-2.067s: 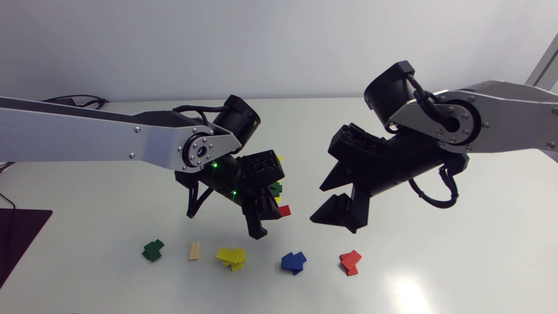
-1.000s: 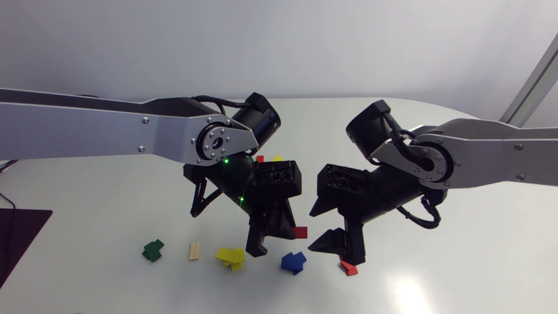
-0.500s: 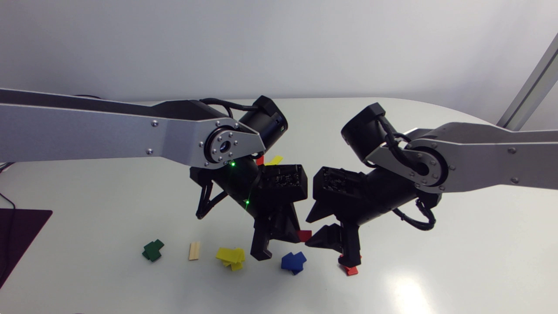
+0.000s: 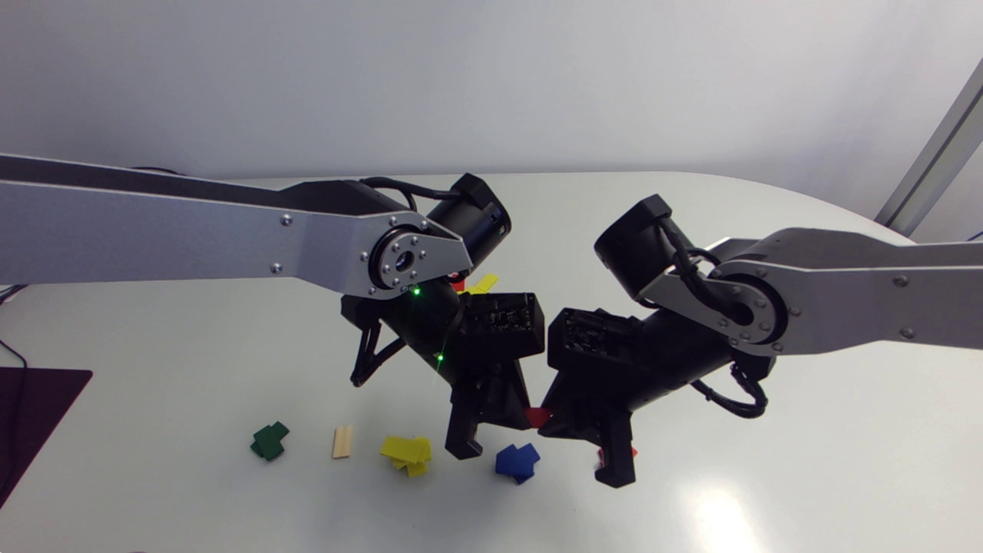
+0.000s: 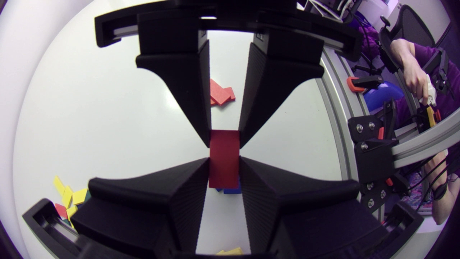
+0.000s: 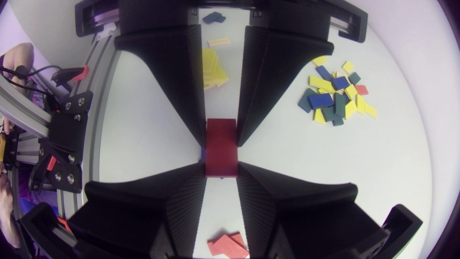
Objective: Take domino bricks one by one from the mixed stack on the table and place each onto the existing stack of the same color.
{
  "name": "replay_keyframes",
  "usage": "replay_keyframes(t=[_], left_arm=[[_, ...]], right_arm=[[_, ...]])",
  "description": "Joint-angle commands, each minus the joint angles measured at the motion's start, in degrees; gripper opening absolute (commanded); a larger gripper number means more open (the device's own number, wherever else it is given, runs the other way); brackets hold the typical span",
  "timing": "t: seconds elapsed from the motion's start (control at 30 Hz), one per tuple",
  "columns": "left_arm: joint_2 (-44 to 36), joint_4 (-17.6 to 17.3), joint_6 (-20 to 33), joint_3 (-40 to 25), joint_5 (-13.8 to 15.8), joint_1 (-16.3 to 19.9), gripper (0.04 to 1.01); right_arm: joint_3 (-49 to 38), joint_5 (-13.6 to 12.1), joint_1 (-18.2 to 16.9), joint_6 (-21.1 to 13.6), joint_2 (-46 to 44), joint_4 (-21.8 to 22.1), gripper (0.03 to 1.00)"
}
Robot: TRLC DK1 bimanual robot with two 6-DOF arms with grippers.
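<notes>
A red brick (image 4: 536, 417) hangs above the table between my two arms. My left gripper (image 4: 522, 415) is shut on one end of it, and my right gripper (image 4: 554, 421) is shut on the other end, tip to tip. In the left wrist view the red brick (image 5: 224, 162) sits between my left gripper (image 5: 224, 174) and the right gripper (image 5: 224, 138) opposite. The right wrist view shows the same red brick (image 6: 221, 147). The red stack (image 6: 228, 246) lies under my right gripper (image 6: 221, 171). The mixed pile (image 6: 336, 95) lies off to one side.
Along the table's front stand a green stack (image 4: 269, 442), a single wooden brick (image 4: 342, 442), a yellow stack (image 4: 407, 453) and a blue stack (image 4: 517, 461). The right gripper mostly hides the red stack (image 4: 631, 452). A dark mat (image 4: 31, 399) lies at the left edge.
My left arm carried the red brick right and toward the front. My right gripper came in from the right, lowered, and shut its fingers on the brick's free end.
</notes>
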Motion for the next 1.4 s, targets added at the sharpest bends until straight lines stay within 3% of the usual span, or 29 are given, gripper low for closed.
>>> replay_keyframes(t=[0.0, 0.23, 0.27, 0.33, 0.37, 0.83, 1.1, 1.37], left_arm=[[1.72, -0.82, 0.19, 1.89, 0.97, -1.0, 0.289], [2.16, -0.82, -1.13, 3.21, 1.05, -1.27, 0.31], [2.07, -0.99, -1.39, 3.47, 1.05, -1.27, 0.452], [1.63, -1.87, -1.31, 4.09, 0.97, -1.0, 0.93], [1.11, -2.14, -1.39, 4.35, 1.05, -0.83, 1.005], [-2.23, -2.57, -2.1, 2.59, 0.97, 2.25, 1.003], [-3.29, 0.77, -5.0, 0.04, 0.97, 3.13, 1.003], [-4.34, 2.35, -6.4, -2.59, 0.97, 3.39, 1.003]], right_arm=[[-1.26, 0.45, 0.53, 0.68, -1.28, 0.43, 0.254], [-1.78, 0.89, 1.06, 1.12, -2.6, 0.51, 0.207], [-1.78, 1.06, 0.97, 1.12, -2.51, 0.51, 0.207], [-1.87, 1.24, 0.36, 1.12, -2.6, 0.6, 0.207], [-1.87, 1.33, -0.17, 0.94, -2.6, 0.51, 0.207], [-5.83, 1.42, -6.94, -1.43, -6.11, 0.43, 0.208], [-11.98, 0.54, -12.12, -3.45, -9.28, 1.31, 0.208], [-17.6, 0.36, -13.79, -3.63, -9.98, 4.38, 0.208]])
